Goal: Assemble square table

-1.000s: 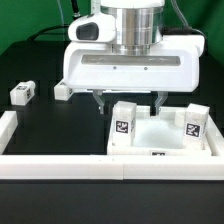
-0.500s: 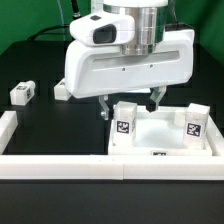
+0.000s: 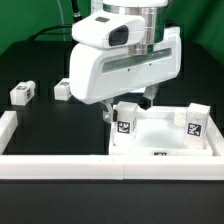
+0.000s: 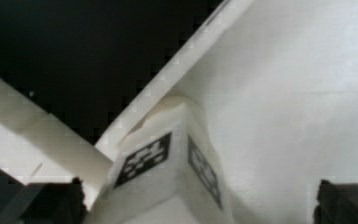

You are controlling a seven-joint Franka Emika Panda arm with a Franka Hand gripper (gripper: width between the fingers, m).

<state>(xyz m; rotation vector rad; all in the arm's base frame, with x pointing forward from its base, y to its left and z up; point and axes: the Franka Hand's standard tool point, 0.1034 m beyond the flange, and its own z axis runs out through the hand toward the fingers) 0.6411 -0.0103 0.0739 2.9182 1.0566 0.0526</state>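
Robotics lab, black table (image 3: 45, 125), tagged legs (image 3: 194, 122)

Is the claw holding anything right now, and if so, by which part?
Nothing is held: the claw is open, spread wider than the tagged leg standing at the tabletop corner.

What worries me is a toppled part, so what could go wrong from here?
1. The open claw hangs skewed over the near leg standing in the tabletop corner. A finger could clip the leg and tip it; the pictures do not show how firmly it is seated.
2. If the claw closes off-centre on that leg, it might drag the tabletop out of place.
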